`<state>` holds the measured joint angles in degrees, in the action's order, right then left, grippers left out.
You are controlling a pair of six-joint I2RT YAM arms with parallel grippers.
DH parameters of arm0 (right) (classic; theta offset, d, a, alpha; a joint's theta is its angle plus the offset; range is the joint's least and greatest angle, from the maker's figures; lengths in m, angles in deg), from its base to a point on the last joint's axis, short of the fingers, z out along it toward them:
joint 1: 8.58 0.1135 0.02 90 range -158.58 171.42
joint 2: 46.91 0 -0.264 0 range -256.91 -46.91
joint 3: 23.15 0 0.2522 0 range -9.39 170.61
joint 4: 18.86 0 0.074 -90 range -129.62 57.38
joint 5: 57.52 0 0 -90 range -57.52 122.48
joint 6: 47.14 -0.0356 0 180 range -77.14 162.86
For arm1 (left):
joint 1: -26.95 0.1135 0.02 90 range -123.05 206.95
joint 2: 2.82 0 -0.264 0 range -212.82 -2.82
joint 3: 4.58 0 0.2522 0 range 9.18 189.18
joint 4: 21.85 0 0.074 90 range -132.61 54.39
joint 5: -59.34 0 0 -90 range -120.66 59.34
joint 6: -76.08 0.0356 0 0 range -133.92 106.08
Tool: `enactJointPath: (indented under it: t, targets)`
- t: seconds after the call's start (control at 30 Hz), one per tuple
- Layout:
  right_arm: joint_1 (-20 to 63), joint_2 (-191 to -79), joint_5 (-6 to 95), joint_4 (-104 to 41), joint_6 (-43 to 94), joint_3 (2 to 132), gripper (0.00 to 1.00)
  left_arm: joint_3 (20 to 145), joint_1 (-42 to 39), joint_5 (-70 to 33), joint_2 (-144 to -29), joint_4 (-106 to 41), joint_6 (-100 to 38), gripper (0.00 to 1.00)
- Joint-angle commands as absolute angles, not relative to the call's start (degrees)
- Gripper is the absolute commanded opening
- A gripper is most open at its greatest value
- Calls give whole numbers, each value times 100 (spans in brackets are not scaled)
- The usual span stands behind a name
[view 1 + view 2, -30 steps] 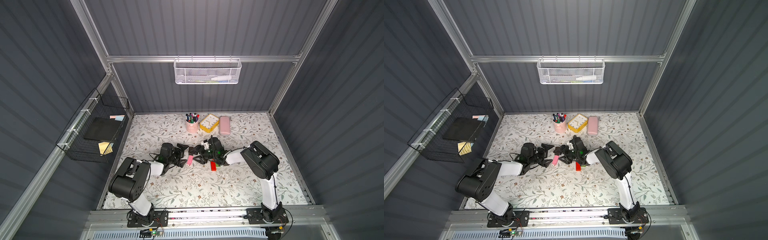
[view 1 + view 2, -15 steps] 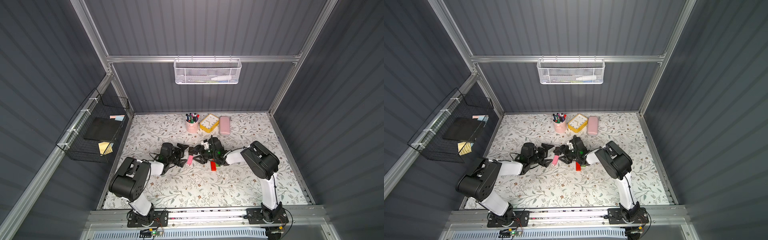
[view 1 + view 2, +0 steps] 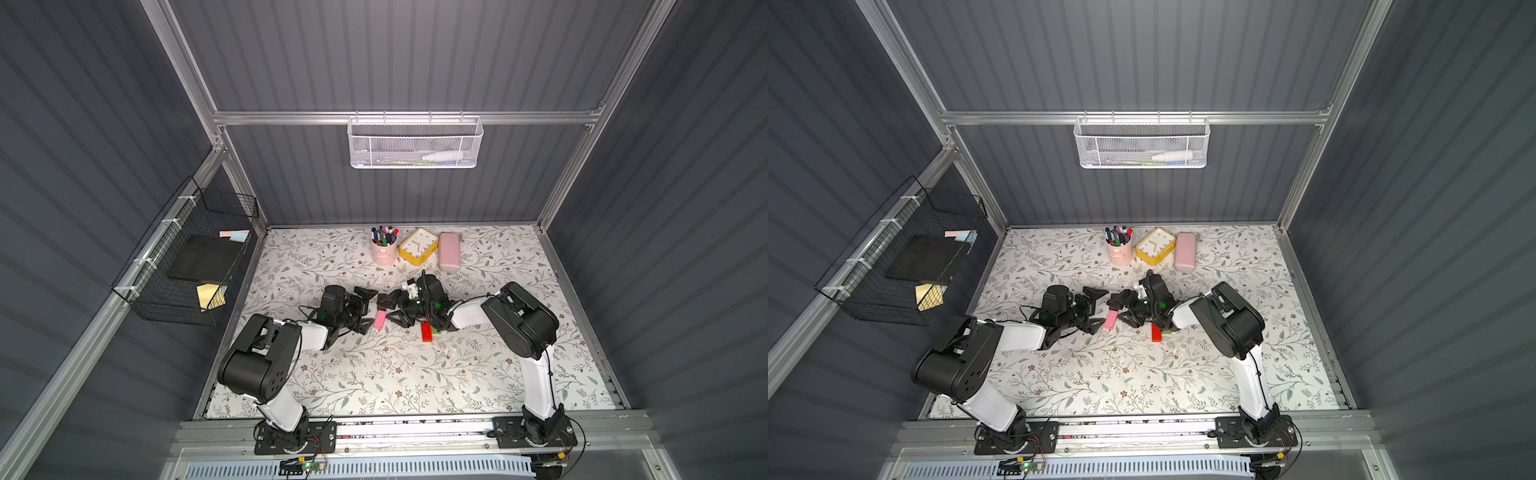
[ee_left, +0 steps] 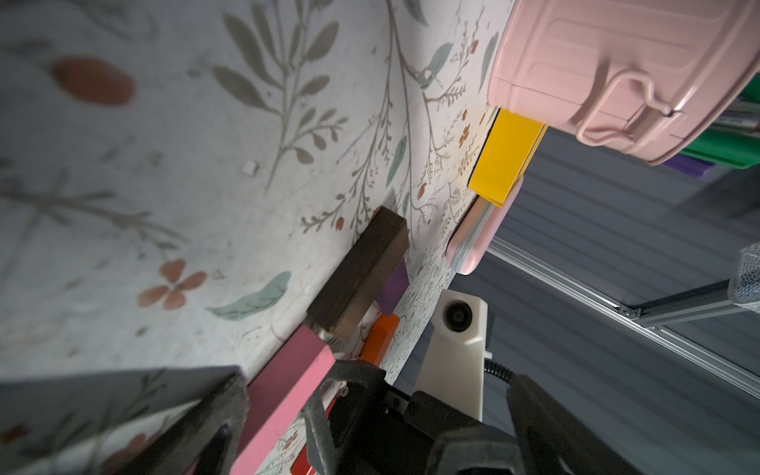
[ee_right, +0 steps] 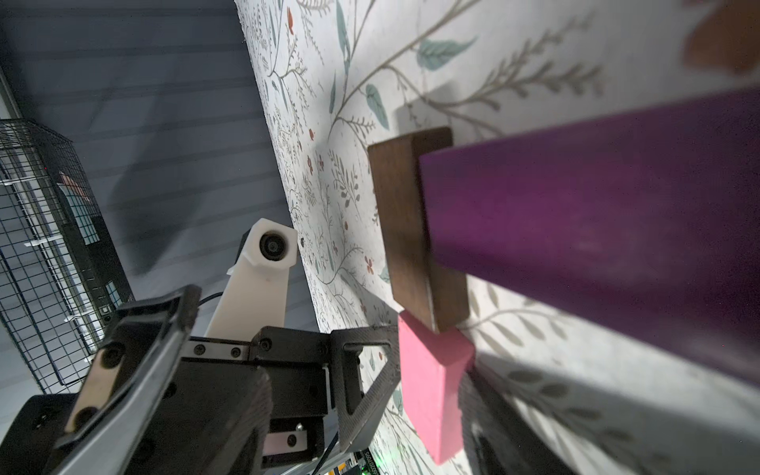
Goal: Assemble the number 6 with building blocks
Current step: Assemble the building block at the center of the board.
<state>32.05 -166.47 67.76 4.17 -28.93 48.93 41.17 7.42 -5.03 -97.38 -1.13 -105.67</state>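
Left gripper (image 3: 370, 311) is hanging wide open; right gripper (image 3: 385, 310) isn't clamping purple block (image 5: 575, 246). Pushing is risking skewing brown block (image 5: 415, 230).

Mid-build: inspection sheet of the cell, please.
Surface: floral mat, a few pale specks.
Job's things: pink block and dark brown block in line; orange block, red block nearby.
Clutter: pen cup, yellow clock, pale pink case at the back.
Grippers: left gripper jaws wide open by the pink block; right gripper jaws part open by the purple block.
Cables: black cable at the right wrist, no snag seen.
Surroundings: white mesh basket on back wall, black wire basket on side wall.
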Motion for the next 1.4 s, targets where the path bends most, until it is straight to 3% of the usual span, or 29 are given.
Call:
enactJointPath:
  t: [0.0,1.37]
  targets:
    - [3209,-16750,6687,519,-2888,5037,73,4205,692,-544,-9827,-438,-10529,99]
    - [3151,-16399,6486,535,-2808,4731,73,4453,639,-563,-9939,-670,-10264,99]
